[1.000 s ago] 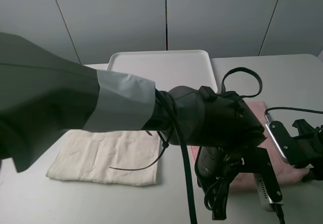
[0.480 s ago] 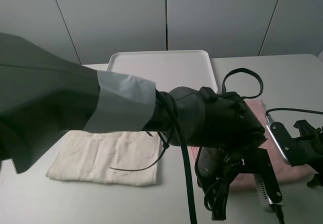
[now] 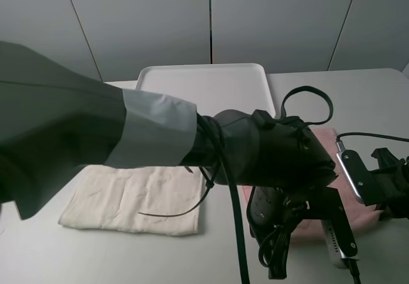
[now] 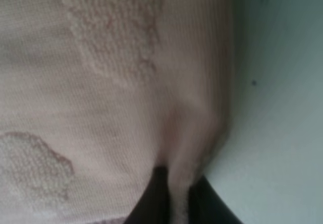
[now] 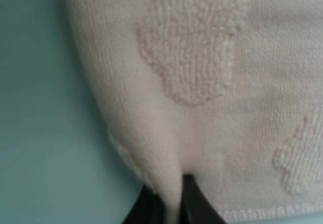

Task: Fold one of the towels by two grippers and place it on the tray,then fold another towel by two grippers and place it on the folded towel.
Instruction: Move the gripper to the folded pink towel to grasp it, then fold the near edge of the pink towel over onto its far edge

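A pink towel (image 3: 327, 138) lies on the table at the right, mostly hidden under my left arm. In the left wrist view my left gripper (image 4: 170, 204) is shut on a pinched fold of the pink towel (image 4: 101, 108) at its edge. In the right wrist view my right gripper (image 5: 169, 201) is shut on another edge fold of the pink towel (image 5: 212, 82). In the exterior view the right gripper (image 3: 386, 191) sits at the towel's right side. A cream towel (image 3: 128, 197) lies spread flat at the front left. The white tray (image 3: 204, 73) stands at the back middle.
My left arm (image 3: 96, 137) and its dark wrist (image 3: 275, 159) span the view from the left and hide the table's middle. Cables (image 3: 239, 233) hang from the wrist. The grey table (image 3: 358, 92) is bare at the back right.
The right gripper has shifted slightly, dipping and then rising a little with the pink towel's edge. The left arm has stayed in place.
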You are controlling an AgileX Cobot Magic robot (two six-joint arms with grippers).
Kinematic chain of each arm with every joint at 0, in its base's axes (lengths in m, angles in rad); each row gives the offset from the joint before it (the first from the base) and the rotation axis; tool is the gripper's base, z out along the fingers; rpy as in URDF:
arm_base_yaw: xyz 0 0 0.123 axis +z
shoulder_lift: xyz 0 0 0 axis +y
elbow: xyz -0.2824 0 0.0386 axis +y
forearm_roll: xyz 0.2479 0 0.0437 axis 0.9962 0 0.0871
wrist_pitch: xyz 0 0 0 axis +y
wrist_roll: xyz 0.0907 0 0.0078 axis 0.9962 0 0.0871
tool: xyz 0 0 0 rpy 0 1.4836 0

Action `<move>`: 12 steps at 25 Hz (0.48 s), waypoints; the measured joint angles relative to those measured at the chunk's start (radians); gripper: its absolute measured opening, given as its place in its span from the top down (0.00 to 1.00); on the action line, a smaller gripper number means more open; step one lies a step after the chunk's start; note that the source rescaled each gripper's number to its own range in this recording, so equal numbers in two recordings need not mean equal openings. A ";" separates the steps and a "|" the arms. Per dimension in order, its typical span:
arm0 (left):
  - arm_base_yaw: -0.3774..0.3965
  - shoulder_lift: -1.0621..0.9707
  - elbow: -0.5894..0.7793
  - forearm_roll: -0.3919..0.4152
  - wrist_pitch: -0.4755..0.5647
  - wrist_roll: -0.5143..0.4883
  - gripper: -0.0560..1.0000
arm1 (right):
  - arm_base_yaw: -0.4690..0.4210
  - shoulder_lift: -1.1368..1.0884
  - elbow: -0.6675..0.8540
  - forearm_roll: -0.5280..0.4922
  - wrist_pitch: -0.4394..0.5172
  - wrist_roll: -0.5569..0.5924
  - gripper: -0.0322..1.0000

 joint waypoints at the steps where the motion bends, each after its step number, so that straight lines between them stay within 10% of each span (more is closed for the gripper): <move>1: 0.004 -0.002 0.000 -0.006 -0.007 -0.002 0.95 | 0.000 -0.005 0.000 0.002 0.000 0.015 0.96; 12: 0.107 -0.109 0.003 -0.027 -0.056 -0.006 0.95 | 0.000 -0.170 0.003 0.102 0.048 0.165 0.97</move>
